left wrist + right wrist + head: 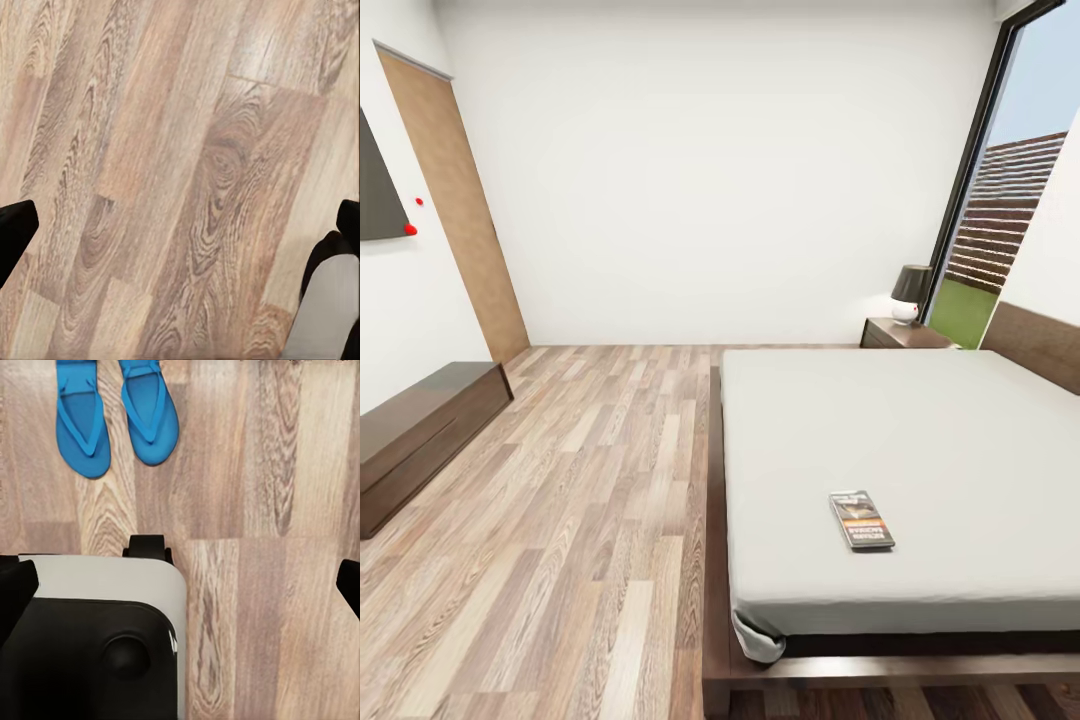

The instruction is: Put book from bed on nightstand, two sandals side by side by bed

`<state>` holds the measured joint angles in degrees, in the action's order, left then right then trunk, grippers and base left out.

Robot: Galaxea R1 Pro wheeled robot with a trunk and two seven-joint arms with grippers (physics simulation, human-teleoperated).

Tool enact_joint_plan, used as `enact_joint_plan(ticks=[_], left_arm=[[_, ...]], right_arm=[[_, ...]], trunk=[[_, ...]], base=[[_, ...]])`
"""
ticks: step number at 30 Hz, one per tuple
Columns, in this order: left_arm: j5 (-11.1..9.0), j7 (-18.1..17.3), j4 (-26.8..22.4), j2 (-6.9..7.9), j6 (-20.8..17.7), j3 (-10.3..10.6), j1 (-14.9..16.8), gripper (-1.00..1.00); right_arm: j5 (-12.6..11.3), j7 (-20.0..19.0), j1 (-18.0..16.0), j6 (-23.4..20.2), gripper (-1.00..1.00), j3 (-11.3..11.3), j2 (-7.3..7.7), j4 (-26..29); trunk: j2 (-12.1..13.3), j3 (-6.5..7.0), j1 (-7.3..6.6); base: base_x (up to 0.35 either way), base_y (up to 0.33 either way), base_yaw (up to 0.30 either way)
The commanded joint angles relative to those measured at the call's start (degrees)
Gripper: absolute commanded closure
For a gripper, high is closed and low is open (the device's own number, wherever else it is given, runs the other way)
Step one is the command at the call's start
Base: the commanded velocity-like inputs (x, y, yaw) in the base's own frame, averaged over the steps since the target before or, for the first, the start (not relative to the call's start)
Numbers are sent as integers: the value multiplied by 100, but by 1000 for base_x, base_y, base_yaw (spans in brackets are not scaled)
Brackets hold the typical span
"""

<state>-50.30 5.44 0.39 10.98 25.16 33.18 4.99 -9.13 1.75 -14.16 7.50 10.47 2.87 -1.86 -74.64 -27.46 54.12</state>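
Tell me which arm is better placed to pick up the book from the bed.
Probably the right. The book lies on the bed toward the right of the head view. The right claw hangs open over floor with both sandals below; the left claw is open over bare floor.

One book (861, 520) is lying lower right on one bed (920, 440). Two blue sandals (83, 424) (151, 416) are sitting upper left. One nightstand (900, 333) is carrying one lamp (909, 293), right of centre.
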Motion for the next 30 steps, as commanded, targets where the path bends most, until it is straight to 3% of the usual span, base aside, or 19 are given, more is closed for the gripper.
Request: enact_joint_plan(ticks=[1,9,13,24,30], left_arm=[[-1,36,4,-2,13,47,3,-100],[1,33,5,-93,-31,590,10,-100],[2,30,5,-99,-66,716,14,-100],[19,28,1,-163,-145,834,18,-100],[184,28,4,-223,-163,882,19,-100]], right_arm=[[-57,2,-8,36,-100,49,-2,-20],[-73,-4,-8,40,-100,46,-45,-9],[-77,-9,-8,40,-100,42,-78,1],[-77,-21,-8,41,-100,36,-192,-6],[-79,-38,-8,41,-100,39,-232,35]], trunk=[[38,13,-23],[359,157,-199],[520,228,-286],[961,426,-528],[1201,534,-660]], base=[[0,0,0],[0,0,0],[0,0,0],[0,0,0],[0,0,0]])
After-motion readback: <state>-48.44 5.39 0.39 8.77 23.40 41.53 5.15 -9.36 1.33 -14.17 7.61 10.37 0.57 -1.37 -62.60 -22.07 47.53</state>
